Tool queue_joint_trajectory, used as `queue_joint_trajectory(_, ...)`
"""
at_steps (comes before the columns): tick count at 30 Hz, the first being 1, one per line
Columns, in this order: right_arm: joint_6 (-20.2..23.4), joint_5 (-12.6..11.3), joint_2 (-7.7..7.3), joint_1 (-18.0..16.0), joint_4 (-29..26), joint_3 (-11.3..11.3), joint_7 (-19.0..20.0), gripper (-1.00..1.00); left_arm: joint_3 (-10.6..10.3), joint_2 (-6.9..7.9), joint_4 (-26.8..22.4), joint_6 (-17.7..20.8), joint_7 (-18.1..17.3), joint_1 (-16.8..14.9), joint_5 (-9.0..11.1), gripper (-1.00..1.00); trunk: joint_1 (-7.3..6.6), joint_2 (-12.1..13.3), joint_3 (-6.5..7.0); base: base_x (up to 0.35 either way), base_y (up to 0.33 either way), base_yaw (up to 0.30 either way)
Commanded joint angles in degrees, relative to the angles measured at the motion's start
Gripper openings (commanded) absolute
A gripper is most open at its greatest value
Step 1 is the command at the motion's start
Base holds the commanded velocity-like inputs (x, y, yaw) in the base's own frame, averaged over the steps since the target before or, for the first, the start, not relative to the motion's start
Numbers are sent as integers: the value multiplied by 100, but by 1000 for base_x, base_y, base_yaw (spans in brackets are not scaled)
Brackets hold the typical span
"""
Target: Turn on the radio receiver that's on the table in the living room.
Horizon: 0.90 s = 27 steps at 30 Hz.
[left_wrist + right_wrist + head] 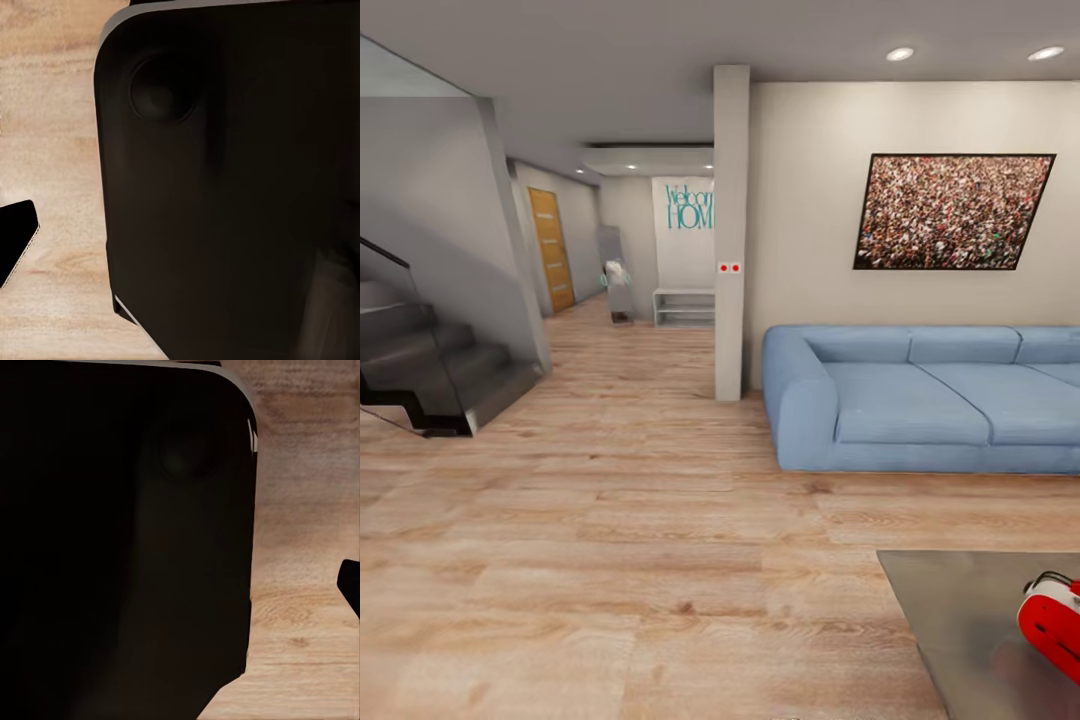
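Approach leg: we are in the living room, radio receiver just coming into reach.

Nearest, the radio receiver (1052,622) sits on the table (960,620), at its near-right part; we judge arms tucked for travel, dark body blocks both wrist views, pincer opening cannot be told. Beyond the table, sofa (920,400), then crowd picture (952,212).

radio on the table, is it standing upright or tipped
Cannot tell: the radio receiver is cut off by the head view's edge at the corner of the table.
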Motion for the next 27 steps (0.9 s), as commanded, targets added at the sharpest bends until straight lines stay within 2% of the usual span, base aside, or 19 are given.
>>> queue_joint_trajectory(1, 0, 0, 0, 0, 0, 0, 0, 100, 0, 0, 0, 0, 1, 0, 1, 100, 0, 0, 0, 1, 0, -279)
queue_joint_trajectory(14, 0, -1, 0, 0, 0, 1, 0, 100, 0, -4, 0, 16, -14, 0, 2, 100, 0, 0, 0, 36, 16, -271)
queue_joint_trajectory(27, 1, -1, -3, 0, 0, 8, 0, 100, 0, 0, 0, 54, -25, 0, 2, 100, 0, 0, 0, 294, 123, -30)
